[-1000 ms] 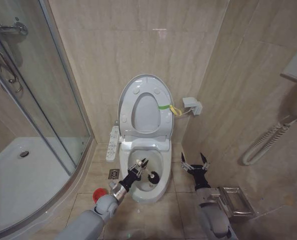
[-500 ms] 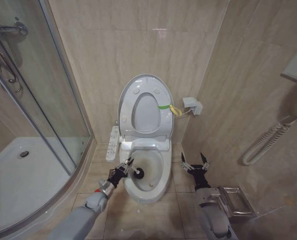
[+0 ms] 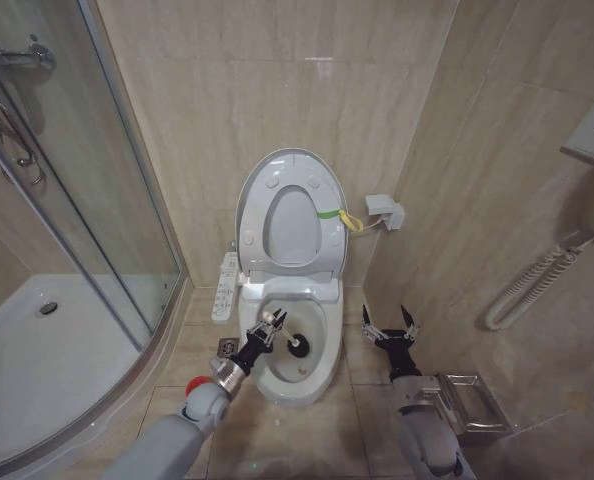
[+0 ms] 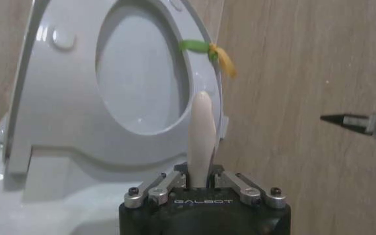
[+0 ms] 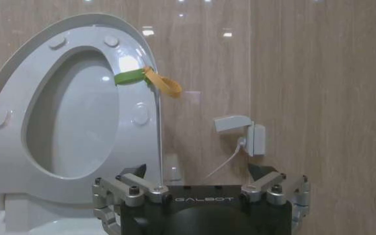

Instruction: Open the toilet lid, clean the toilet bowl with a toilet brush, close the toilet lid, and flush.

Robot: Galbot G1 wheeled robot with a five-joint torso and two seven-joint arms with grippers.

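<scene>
1. The left gripper (image 3: 269, 323) hangs over the near-left rim of the toilet bowl (image 3: 322, 372), its fingers clamped on the pale handle of the toilet brush (image 3: 295, 345).
2. The brush looks light and stiff. Its thin, smooth handle could twist in the grip, so the hold near the handle's end suits it.
3. The brush's long axis slants from the gripper down into the bowl, with the black bristle head pointing toward the stained inside.
4. In the left wrist view the handle (image 4: 199, 142) stands straight up between the closed fingers.
5. The toilet lid (image 3: 292, 214) leans upright against the wall, hinge end down.
6. The right gripper (image 3: 390, 327) waits beside the bowl, fingers spread and empty.
</scene>
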